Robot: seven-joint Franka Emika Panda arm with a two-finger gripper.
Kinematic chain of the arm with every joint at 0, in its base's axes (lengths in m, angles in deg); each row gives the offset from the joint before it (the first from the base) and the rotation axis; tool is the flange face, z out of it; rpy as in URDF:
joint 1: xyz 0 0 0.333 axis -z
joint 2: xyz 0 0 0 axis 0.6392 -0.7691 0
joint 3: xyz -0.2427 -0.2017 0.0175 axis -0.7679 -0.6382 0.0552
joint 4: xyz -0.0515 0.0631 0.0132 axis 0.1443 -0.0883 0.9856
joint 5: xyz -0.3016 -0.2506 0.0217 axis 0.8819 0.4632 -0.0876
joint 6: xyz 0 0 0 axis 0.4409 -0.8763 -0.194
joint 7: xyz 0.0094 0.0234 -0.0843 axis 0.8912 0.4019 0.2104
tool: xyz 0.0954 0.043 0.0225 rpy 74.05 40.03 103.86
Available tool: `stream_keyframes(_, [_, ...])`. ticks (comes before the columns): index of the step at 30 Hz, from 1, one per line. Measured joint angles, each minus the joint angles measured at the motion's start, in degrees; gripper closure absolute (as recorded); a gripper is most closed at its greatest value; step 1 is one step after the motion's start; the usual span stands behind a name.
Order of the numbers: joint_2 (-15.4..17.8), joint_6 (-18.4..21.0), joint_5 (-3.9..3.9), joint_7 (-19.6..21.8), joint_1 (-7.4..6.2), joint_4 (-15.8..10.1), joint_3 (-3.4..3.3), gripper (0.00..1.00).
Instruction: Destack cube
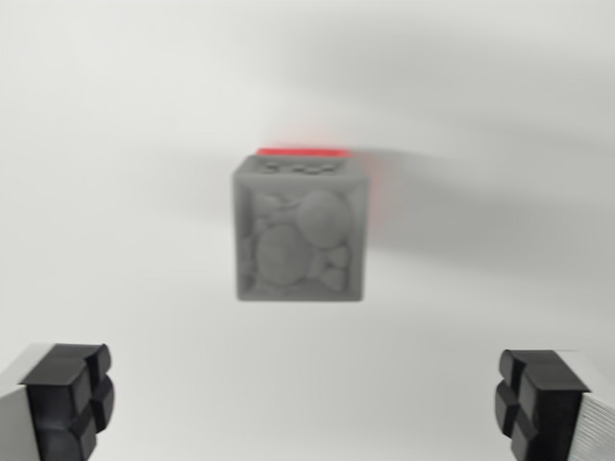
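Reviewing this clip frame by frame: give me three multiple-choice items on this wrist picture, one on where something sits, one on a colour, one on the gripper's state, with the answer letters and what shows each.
1. Where is the grey cube in the wrist view?
A. Near the centre, above and between the fingertips
B. Clamped between the fingertips
C. At the lower left corner

2. What colour is the object showing behind the grey cube's top edge?
A. Blue
B. Red
C. Yellow

3. How does the gripper stand?
A. Shut on the cube
B. Shut with nothing in it
C. Open, fingers wide apart

Answers:
1. A: the grey cube sits mid-picture, clear of both black fingertips.
2. B: a red object, seen only as a strip and likely a second cube, peeks out at the grey cube's top edge.
3. C: the gripper has its fingers at opposite lower corners with only bare white surface between them.
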Motion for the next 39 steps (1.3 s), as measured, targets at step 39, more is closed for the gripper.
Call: stream_keyframes(39, [-20.3, -20.9, 5.59, 4.5, -0.72, -0.8, -1.51, 0.0])
